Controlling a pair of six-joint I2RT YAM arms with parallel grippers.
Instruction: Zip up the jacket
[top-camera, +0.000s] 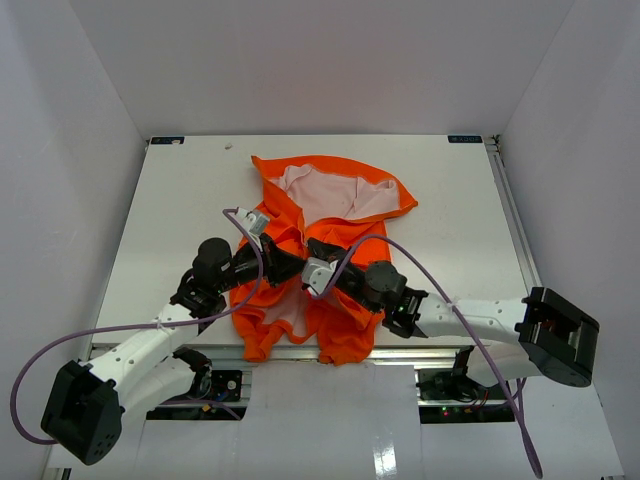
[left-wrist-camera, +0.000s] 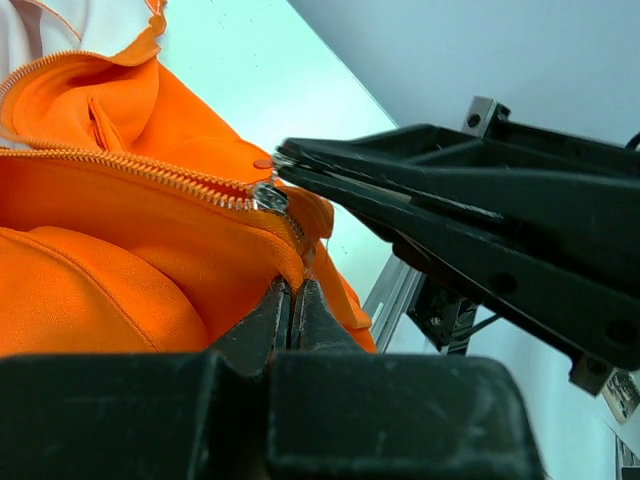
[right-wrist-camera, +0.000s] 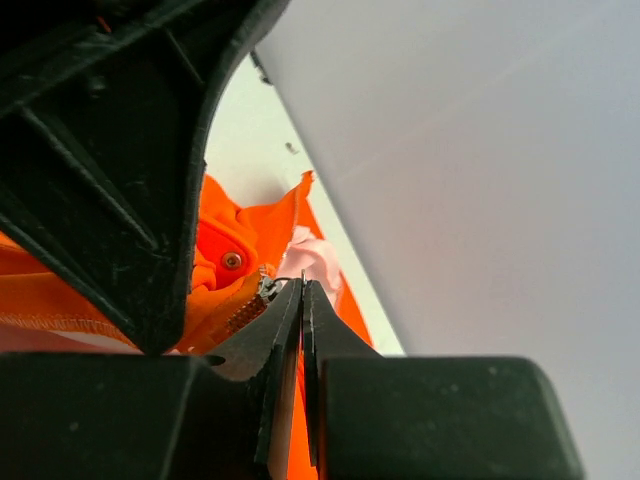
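The left arm (top-camera: 150, 342) and right arm (top-camera: 470, 318) stretch low from the counter's (top-camera: 180, 200) near edge over the orange jacket (top-camera: 330, 215) lying mid-counter, the left fingers (left-wrist-camera: 266, 320) pinched tight on its fabric below the zipper and the right fingers (right-wrist-camera: 285, 322) clamped on the zipper pull (left-wrist-camera: 268, 197).

1. And here's the left arm (top-camera: 150, 352): white links, black joint housings, a chunky black block at its base end.
2. Over to the right arm (top-camera: 480, 318): the same white-and-black build and boxy black end.
3. A purple cable (top-camera: 120, 328) loops off the left arm, and a second purple cable (top-camera: 527, 440) runs along the right.
4. Up close, the left fingers (left-wrist-camera: 262, 318) are matte black, tapered and scuffed, and the right fingers (right-wrist-camera: 278, 325) match.
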